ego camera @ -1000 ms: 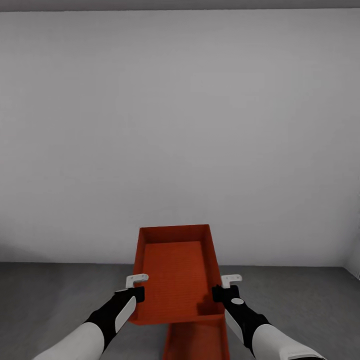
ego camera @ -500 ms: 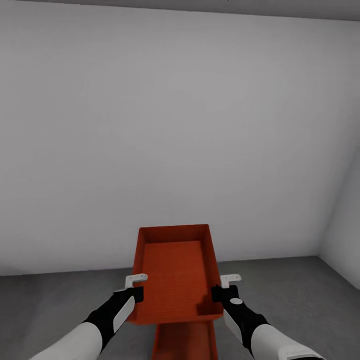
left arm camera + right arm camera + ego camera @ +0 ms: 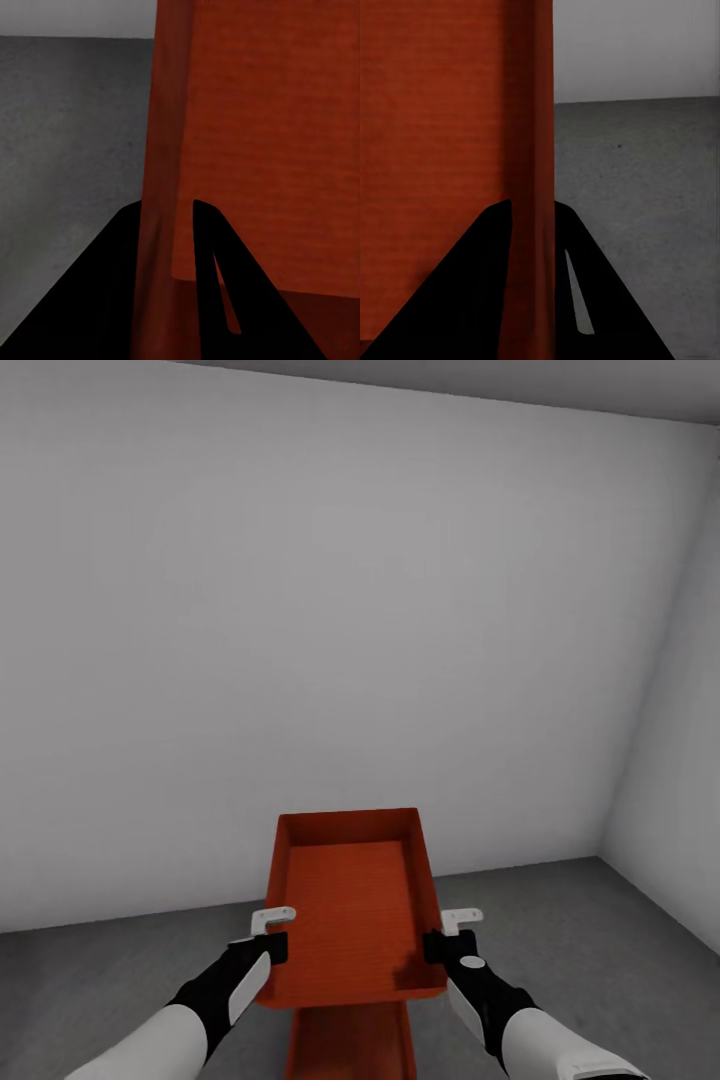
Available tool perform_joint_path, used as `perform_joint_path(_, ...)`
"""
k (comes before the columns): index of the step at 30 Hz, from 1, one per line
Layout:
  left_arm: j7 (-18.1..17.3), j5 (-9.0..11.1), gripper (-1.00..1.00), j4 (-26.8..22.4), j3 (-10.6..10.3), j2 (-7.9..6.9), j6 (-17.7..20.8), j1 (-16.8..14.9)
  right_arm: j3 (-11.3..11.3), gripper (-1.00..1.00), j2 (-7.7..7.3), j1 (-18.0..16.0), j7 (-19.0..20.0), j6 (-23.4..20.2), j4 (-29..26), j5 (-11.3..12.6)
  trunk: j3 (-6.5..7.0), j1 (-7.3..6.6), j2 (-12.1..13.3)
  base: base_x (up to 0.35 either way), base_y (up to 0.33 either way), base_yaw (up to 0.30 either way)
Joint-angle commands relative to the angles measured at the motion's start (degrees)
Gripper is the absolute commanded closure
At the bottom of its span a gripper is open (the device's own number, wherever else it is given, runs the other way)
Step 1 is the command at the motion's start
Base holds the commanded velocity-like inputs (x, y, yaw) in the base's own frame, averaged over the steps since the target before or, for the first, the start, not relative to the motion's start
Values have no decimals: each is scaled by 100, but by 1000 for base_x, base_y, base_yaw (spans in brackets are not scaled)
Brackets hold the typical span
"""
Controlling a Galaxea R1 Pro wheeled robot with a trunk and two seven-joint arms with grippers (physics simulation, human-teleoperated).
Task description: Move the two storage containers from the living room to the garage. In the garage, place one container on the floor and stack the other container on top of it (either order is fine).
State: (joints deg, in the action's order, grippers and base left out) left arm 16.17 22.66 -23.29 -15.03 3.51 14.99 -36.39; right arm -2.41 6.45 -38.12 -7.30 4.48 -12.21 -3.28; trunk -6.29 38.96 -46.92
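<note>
An orange-red storage container (image 3: 350, 905) hangs in the air in front of me, open side up and empty. My left gripper (image 3: 270, 934) is shut on its left wall, and in the left wrist view the dark fingers (image 3: 206, 247) straddle that thin wall (image 3: 161, 150). My right gripper (image 3: 448, 932) is shut on the right wall (image 3: 536, 112), with one finger (image 3: 495, 247) on each side. The second storage container (image 3: 350, 1045) lies lower, directly beneath the held one, and is mostly hidden by it. Below is the garage's dark grey floor (image 3: 90, 980).
A plain white-grey wall (image 3: 330, 620) stands close ahead. A side wall (image 3: 680, 780) meets it at a corner on the right. Bare floor (image 3: 590, 950) stretches to either side of the containers.
The camera has turned right, bringing the right-hand corner and side wall into view. The lower container now sits further left in the picture, centred under the held one. Both grips are unchanged.
</note>
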Motion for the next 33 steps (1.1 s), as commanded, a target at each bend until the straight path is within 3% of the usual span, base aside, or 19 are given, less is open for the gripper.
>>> perform_joint_path(1, 114, -166, 100, -29, 176, -70, 21, -8, 136, 100, -109, -5, -61, 14, 14, -23, -9, 1, -7, 0, 0, -14)
perform_joint_path(7, 122, -167, 100, -1, 176, -69, -81, -8, 136, 100, -109, -7, -61, 13, 14, -23, -9, 1, -7, 76, 0, -4)
perform_joint_path(22, 126, -166, 100, 9, 176, -70, -128, -8, 136, 100, -109, -6, -61, 12, 13, -19, -9, 1, -7, 301, 64, 1)
perform_joint_path(33, 131, -166, 100, 0, 176, -77, -128, -8, 136, 100, -109, -7, -61, 9, 15, -23, -2, 1, -7, 29, 4, 80)
